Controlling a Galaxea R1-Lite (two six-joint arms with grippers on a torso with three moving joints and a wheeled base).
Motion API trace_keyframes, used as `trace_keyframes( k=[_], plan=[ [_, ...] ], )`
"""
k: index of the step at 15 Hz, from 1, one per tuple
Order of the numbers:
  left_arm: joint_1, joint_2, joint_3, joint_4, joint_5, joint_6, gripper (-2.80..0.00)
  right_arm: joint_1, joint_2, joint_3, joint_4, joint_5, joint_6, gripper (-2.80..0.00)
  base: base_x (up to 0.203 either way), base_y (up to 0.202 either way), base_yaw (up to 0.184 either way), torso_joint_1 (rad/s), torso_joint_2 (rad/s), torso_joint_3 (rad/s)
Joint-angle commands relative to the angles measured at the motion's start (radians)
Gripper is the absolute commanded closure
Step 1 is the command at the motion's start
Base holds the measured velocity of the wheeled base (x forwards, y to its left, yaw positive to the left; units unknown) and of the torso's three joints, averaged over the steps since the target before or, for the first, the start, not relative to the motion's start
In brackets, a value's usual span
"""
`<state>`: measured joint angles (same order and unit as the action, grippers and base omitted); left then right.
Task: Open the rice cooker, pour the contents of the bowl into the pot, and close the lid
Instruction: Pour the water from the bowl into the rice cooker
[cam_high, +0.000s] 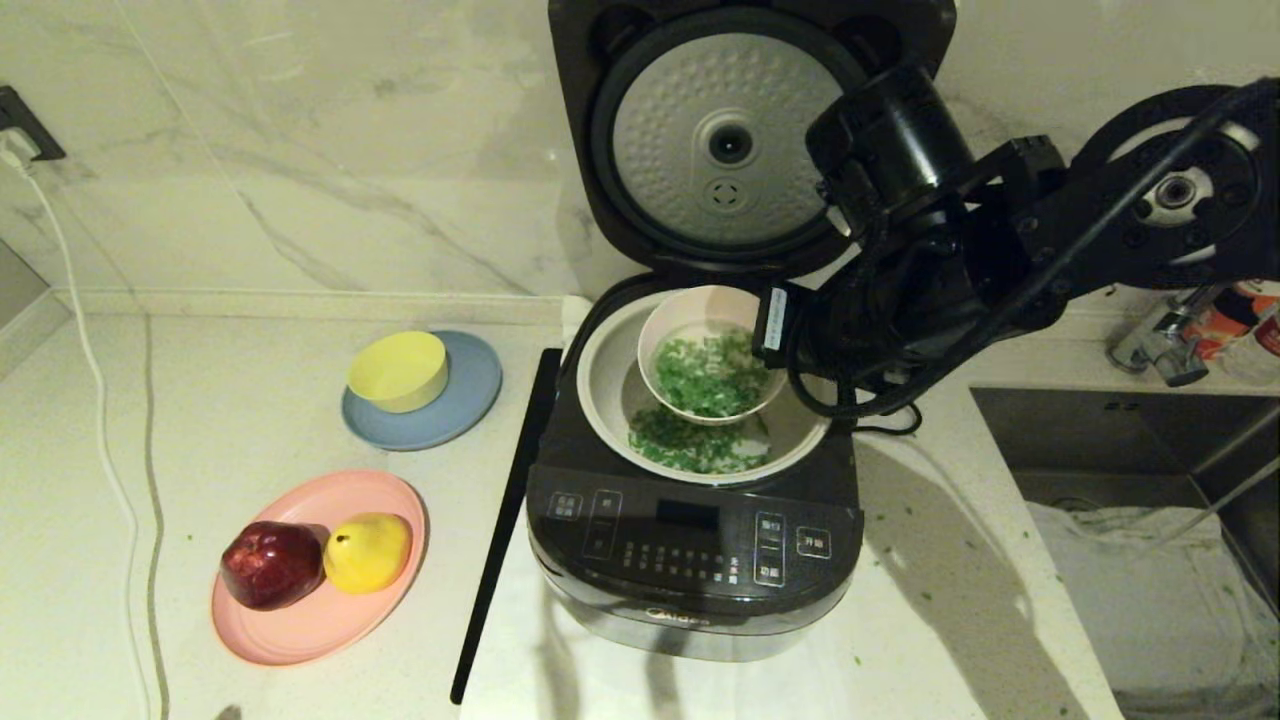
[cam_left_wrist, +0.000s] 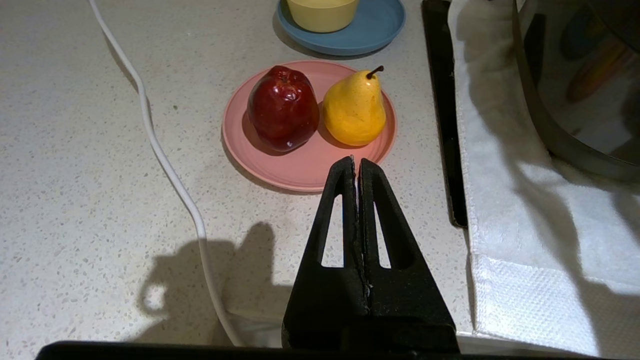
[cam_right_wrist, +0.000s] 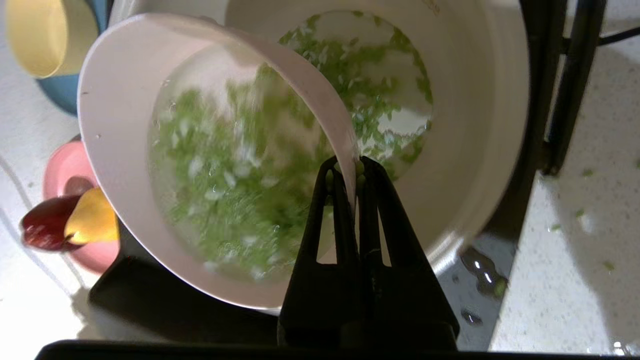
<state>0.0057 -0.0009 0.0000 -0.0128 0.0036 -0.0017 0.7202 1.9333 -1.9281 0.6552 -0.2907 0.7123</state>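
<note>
Small pale pink-cream bowl (cam_right_wrist: 120, 165) tilted over off-white inner pot (cam_high: 610, 385), so green chopped bits (cam_high: 712, 378) spill in; right gripper (cam_right_wrist: 356, 172) pinches rim; left gripper (cam_left_wrist: 356, 167) closed, idle above counter.

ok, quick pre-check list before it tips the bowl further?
1. Lid fully up, out of the pour path: ok.
2. Right gripper shut on the bowl's rim: ok; fingers pinch the wall from both sides.
3. Bowl over the pot opening: ok, tilted inside the rim line.
4. Contents all out: not ok; green bits remain in the bowl, some already in the pot.
5. Spill around the rice cooker: not ok; stray bits and droplets on the counter.
6. Left gripper out of the way: ok, shut, near the pink plate.
</note>
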Motion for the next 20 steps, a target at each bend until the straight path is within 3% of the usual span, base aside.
trace_keyframes(
  k=[1,9,12,17,20],
  plan=[
    [0.0,0.001,0.009,0.0,0.0,-0.001,0.0,0.014,0.025,0.0,-0.007,-0.027,0.003,0.0,0.0,0.0,0.0,0.0,0.0,0.0],
    [0.0,0.001,0.009,0.0,0.001,0.0,0.0,0.064,0.057,0.006,-0.051,-0.321,-0.105,0.0,0.0,0.0,0.0,0.0,0.0,0.0],
    [0.0,0.001,0.009,-0.001,0.0,0.0,0.0,0.077,0.064,0.026,-0.114,-0.396,-0.16,0.0,0.0,0.0,0.0,0.0,0.0,0.0],
    [0.0,0.001,0.009,0.0,0.001,-0.001,0.0,0.111,0.03,0.168,-0.371,-0.487,-0.299,0.0,0.0,0.0,0.0,0.0,0.0,0.0],
    [0.0,0.001,0.009,0.0,-0.001,0.0,0.0,0.114,0.004,0.328,-0.663,-0.507,-0.44,0.0,0.0,0.0,0.0,0.0,0.0,0.0]
  ],
)
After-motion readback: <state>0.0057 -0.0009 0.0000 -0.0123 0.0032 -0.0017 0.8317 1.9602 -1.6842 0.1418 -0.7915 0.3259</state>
